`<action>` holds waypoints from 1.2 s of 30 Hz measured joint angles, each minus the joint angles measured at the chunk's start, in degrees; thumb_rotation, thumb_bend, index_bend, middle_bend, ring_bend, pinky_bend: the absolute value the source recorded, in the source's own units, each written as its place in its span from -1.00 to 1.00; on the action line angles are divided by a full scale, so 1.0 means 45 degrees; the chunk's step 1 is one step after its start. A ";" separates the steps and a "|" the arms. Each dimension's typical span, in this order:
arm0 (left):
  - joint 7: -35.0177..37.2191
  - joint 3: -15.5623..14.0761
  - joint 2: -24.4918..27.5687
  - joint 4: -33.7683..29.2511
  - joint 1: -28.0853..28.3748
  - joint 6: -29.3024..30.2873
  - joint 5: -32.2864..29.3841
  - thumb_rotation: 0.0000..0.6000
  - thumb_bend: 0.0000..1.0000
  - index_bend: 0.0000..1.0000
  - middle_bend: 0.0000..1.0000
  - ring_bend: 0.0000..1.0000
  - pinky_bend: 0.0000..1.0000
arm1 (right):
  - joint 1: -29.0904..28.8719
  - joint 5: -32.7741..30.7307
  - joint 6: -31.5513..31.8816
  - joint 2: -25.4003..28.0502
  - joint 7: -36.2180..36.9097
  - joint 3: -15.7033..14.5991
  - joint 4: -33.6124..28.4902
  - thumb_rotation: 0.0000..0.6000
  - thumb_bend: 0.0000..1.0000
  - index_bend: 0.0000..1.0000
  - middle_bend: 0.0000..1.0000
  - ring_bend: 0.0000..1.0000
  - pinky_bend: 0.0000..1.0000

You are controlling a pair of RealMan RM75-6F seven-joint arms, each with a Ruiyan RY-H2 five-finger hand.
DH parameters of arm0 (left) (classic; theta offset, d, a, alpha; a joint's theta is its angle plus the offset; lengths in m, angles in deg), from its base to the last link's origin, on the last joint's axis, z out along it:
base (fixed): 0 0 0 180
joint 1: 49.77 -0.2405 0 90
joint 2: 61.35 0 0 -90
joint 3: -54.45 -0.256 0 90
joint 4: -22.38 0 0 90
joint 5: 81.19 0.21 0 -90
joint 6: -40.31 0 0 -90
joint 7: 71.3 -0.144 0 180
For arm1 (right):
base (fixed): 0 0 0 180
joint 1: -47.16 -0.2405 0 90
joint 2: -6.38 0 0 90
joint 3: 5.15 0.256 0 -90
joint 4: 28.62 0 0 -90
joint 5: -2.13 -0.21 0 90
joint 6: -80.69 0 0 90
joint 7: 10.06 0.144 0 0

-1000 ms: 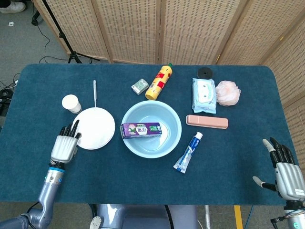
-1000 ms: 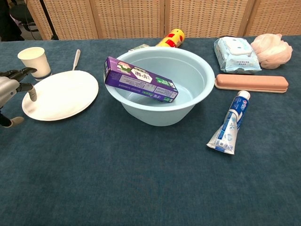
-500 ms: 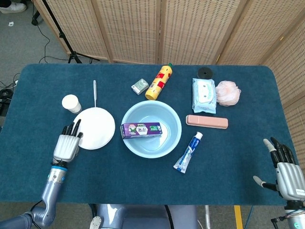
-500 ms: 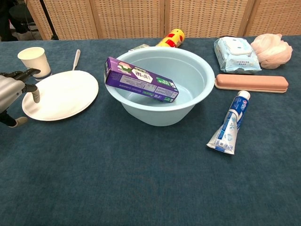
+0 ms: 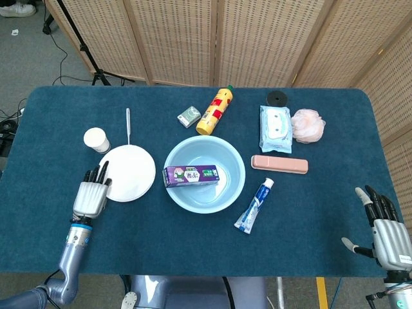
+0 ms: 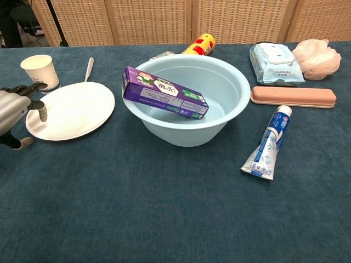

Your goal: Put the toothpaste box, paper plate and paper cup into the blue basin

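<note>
The purple toothpaste box [image 5: 190, 175] [image 6: 164, 92] lies tilted inside the blue basin [image 5: 233, 162] [image 6: 230, 82]. Left of the basin, the white paper plate [image 5: 129, 172] [image 6: 74, 110] lies flat on the cloth. The paper cup [image 5: 96, 139] [image 6: 40, 71] stands upright beyond the plate's far left edge. My left hand [image 5: 91, 196] [image 6: 12, 109] hovers at the plate's left rim, fingers apart and stretched over the edge, holding nothing. My right hand [image 5: 386, 233] hovers open near the table's front right corner, away from everything.
A toothpaste tube [image 5: 254, 206], pink case [image 5: 279, 163], wipes pack [image 5: 275, 128] and pink sponge [image 5: 308, 125] lie right of the basin. A yellow bottle [image 5: 215, 110] and small green box [image 5: 188, 116] lie behind it, and a white toothbrush [image 5: 127, 125] behind the plate. A black disc [image 5: 276, 98] sits at the far edge.
My left hand has drifted slightly to the right and lower beside the plate's rim. Everything else is unchanged.
</note>
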 measured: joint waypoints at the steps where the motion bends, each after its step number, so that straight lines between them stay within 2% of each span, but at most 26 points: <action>1: 0.0032 0.0032 -0.0062 0.0084 0.0002 0.0005 -0.0022 1.00 -0.42 -0.13 -0.92 -0.79 -0.61 | 0.0000 0.0011 0.0001 -0.0005 -0.0013 -0.0006 -0.0001 1.00 -0.74 -1.00 -1.00 -1.00 -1.00; 13: 0.0234 0.0161 -0.0706 0.0931 0.0018 0.0035 -0.0067 1.00 -0.39 -0.08 -0.90 -0.79 -0.61 | -0.0002 0.0057 0.0010 -0.0045 -0.0071 -0.0027 0.0018 1.00 -0.74 -1.00 -1.00 -1.00 -1.00; 36: 0.0177 0.0331 -0.0861 0.0990 0.0036 0.0231 0.0012 1.00 -0.18 0.06 -0.86 -0.79 -0.61 | 0.0000 0.0069 0.0010 -0.0013 -0.0065 -0.0039 0.0026 1.00 -0.74 -1.00 -1.00 -1.00 -1.00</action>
